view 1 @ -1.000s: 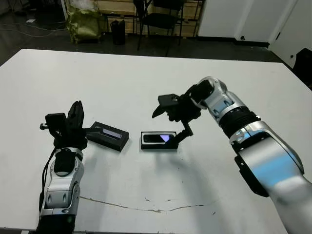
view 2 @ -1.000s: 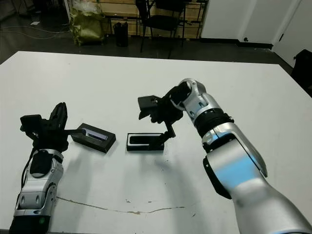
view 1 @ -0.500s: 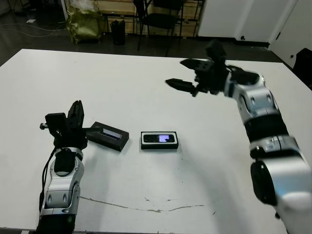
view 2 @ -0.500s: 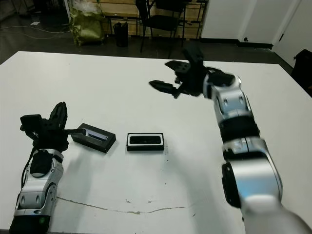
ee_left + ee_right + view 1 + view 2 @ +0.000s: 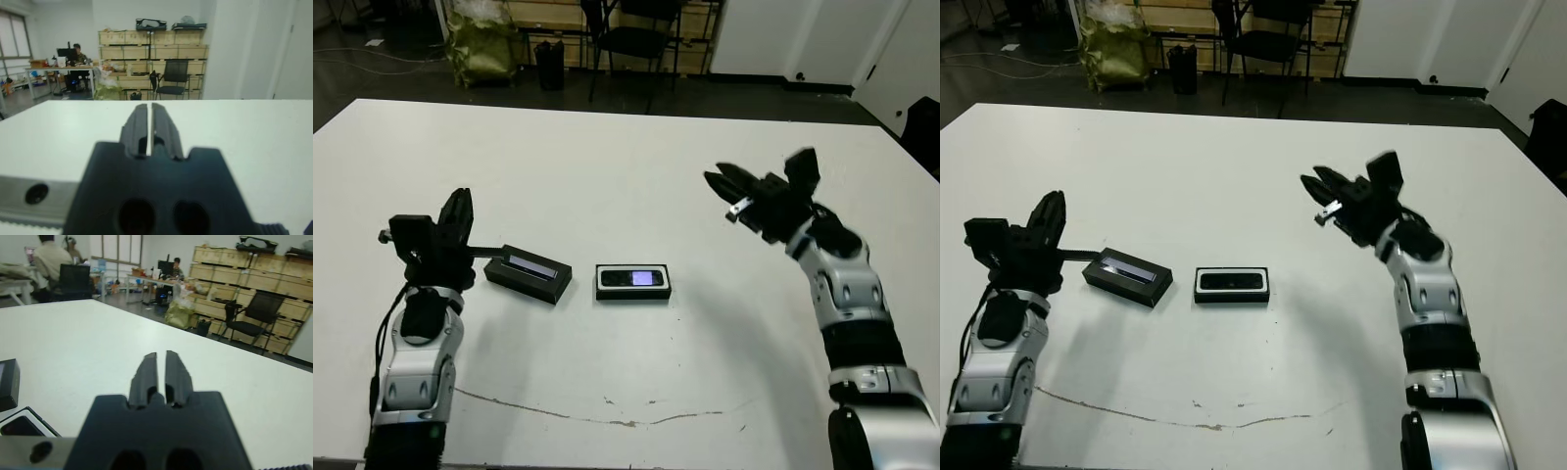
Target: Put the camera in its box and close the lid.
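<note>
The box [image 5: 633, 283], a shallow black tray with white lining, lies open at the middle of the white table [image 5: 607, 157]. The camera [image 5: 633, 278] lies inside it, its bluish window facing up. The lid [image 5: 529, 274], black with a pale stripe, lies flat just left of the box, apart from it. Left of the lid, my left gripper [image 5: 460, 201] stands shut and empty, its fingertips [image 5: 139, 113] pointing forward. My right gripper [image 5: 713, 177] hangs above the table right of the box and well clear of it, shut with nothing in it. In the right wrist view the fingers [image 5: 149, 367] nearly touch.
A thin crack line [image 5: 607, 416] runs along the table near its front edge. Beyond the far edge stand a black chair [image 5: 636, 39] and a green bag [image 5: 480, 44]. Seated people [image 5: 46, 254] show far off in the wrist views.
My right gripper left the box's right end, swung up and away, and now hangs on the right with its fingers together. The left arm shifted slightly to the left.
</note>
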Controlling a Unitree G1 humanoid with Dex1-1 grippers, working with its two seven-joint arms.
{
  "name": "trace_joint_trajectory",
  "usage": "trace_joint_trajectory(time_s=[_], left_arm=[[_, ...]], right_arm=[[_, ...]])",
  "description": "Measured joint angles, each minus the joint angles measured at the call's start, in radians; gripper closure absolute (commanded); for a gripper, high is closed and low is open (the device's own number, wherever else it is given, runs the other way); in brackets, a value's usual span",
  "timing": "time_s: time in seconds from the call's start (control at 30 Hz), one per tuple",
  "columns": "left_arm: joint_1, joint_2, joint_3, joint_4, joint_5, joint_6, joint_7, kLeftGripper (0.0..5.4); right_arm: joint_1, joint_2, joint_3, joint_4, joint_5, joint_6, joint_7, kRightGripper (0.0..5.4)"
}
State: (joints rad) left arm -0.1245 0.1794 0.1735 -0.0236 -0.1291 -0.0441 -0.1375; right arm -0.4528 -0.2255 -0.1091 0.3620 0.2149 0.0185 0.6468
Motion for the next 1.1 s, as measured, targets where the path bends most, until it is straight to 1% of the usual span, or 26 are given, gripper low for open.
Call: trace_joint_trajectory(time_s=[0.1,0.2,0.33,0.47,0.57,0.73,0.87,0.97,1.1], left_arm=[[-0.011,0.038,0.012,0.028,-0.003,-0.050,-0.038,5.40],[-0.021,0.070,0.017,0.031,-0.007,-0.053,-0.063,5.40],[-0.032,0.115,0.019,0.029,-0.011,-0.050,-0.107,5.40],[-0.035,0.198,0.015,-0.006,-0.031,0.022,-0.197,5.40],[-0.055,0.307,-0.002,-0.040,-0.028,0.103,-0.300,5.40],[-0.148,0.503,-0.079,-0.106,0.009,0.240,-0.488,5.40],[-0.245,0.614,-0.165,-0.139,0.017,0.326,-0.661,5.40],[-0.311,0.658,-0.214,-0.137,0.024,0.340,-0.755,5.40],[-0.391,0.673,-0.267,-0.085,0.047,0.305,-0.834,5.40]], right_arm=[[0.051,0.020,-0.009,-0.050,0.028,0.001,-0.039,5.37],[0.100,0.039,-0.017,-0.119,0.046,0.016,-0.102,5.37],[0.143,0.055,-0.028,-0.172,0.081,0.043,-0.151,5.37],[0.170,0.056,-0.027,-0.206,0.077,0.043,-0.194,5.37],[0.177,0.056,-0.028,-0.218,0.078,0.043,-0.212,5.37],[0.179,0.056,-0.041,-0.200,0.101,0.033,-0.205,5.37],[0.181,0.056,-0.043,-0.197,0.104,0.035,-0.211,5.37],[0.184,0.056,-0.044,-0.205,0.106,0.041,-0.222,5.37],[0.186,0.056,-0.045,-0.207,0.108,0.045,-0.229,5.37]])
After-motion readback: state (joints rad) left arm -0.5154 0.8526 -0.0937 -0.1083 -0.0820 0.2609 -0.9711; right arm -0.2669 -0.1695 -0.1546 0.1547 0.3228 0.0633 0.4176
